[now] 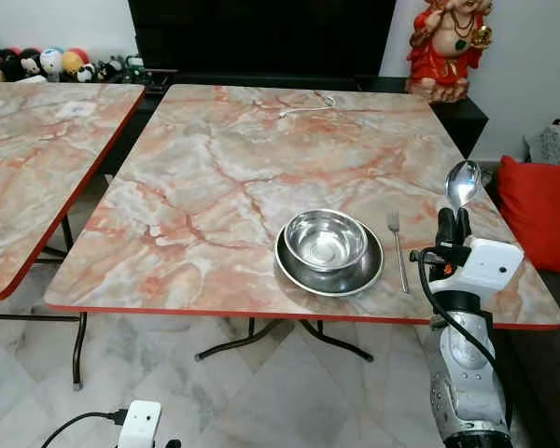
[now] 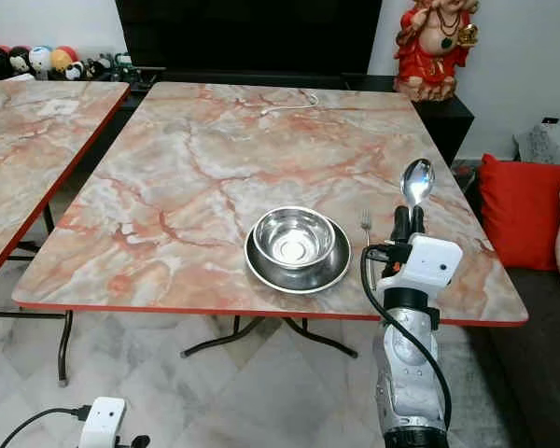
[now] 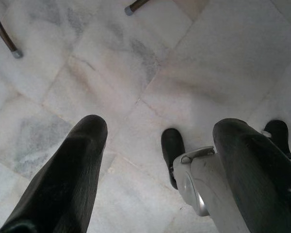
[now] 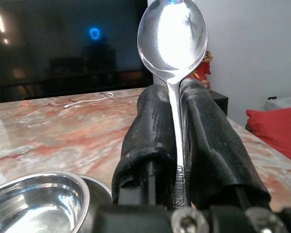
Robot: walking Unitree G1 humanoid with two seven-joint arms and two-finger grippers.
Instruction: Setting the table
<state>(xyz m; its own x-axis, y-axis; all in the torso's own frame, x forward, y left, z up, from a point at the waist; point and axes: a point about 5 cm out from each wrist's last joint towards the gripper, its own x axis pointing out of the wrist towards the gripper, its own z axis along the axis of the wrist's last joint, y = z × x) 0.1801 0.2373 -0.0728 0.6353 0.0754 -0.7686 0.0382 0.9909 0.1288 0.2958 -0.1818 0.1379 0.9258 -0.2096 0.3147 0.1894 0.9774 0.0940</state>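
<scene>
Gripping: our right gripper (image 4: 177,141) pinches the spoon (image 1: 462,184) by its handle, bowl end upright, at the table's near right edge.
Left gripper (image 3: 155,160): we hang it low over the marble floor (image 3: 136,63), fingers spread wide, holding nothing.
Table (image 1: 215,159): we see a steel bowl (image 1: 325,239) nested in a steel plate (image 1: 341,278) near the front edge.
Fork (image 1: 398,250): lies just right of the plate, between it and our right gripper.
Far end: a white cable (image 1: 308,105) on the tabletop.

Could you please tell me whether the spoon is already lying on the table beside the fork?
No, the shiny metal spoon stands upright, clamped in the right claw above the marble-patterned table, right of the steel fork.
</scene>
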